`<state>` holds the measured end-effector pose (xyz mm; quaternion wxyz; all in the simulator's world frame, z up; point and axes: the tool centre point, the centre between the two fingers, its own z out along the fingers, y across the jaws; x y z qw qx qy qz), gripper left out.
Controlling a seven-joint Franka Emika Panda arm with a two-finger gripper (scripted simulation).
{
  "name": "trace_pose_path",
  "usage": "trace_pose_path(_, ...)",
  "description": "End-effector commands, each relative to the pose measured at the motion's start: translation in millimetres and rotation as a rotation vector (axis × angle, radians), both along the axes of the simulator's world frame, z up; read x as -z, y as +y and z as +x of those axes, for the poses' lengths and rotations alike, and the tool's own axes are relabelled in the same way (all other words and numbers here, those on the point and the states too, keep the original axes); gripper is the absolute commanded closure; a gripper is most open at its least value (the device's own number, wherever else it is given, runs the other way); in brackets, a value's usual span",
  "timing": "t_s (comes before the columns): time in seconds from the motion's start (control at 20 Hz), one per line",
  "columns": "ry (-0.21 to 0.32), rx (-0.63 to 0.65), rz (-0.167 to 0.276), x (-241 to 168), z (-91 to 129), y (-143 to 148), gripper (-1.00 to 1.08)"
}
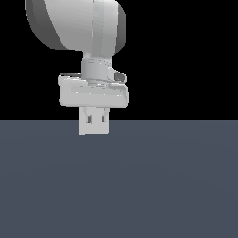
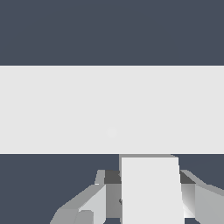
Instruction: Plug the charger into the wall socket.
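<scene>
1. Your claw (image 1: 94, 122) hangs below the white wrist housing (image 1: 93, 95) in the exterior view, its fingers hidden behind a small off-white block, the wall socket; the claw is pinching the charger, hidden there too.
2. You see the socket at the line where the black backdrop meets the grey-blue counter (image 1: 139, 186); whether it touches the counter you cannot tell from this angle.
3. In the wrist view the charger (image 2: 151, 188) shows as a pale rectangular block between the two grey fingers (image 2: 87, 205), its long axis running away from the camera toward the wide white surface ahead.
4. That white surface is the wall socket (image 2: 111, 109), filling the wrist view from edge to edge as a flat band; a faint lighter spot sits near its middle, and no holes can be made out.
5. The charger's far end appears to meet the socket's lower edge; the prongs are hidden, so you cannot tell whether they are in contact.
6. In the exterior view, two short dark marks show on the socket's face.
7. Around the claw, the counter lies open toward the exterior view's left, its right and the foreground.
</scene>
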<state>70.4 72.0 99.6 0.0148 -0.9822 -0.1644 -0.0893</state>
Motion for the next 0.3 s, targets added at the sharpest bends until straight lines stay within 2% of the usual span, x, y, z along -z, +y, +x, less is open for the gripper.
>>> trace_pose_path(0.0,0.000,0.000,0.000,-0.2,5.3,1.5,1.08)
trace_pose_path(0.25,0.000,0.000,0.000,-0.2,8.7,2.4,1.08)
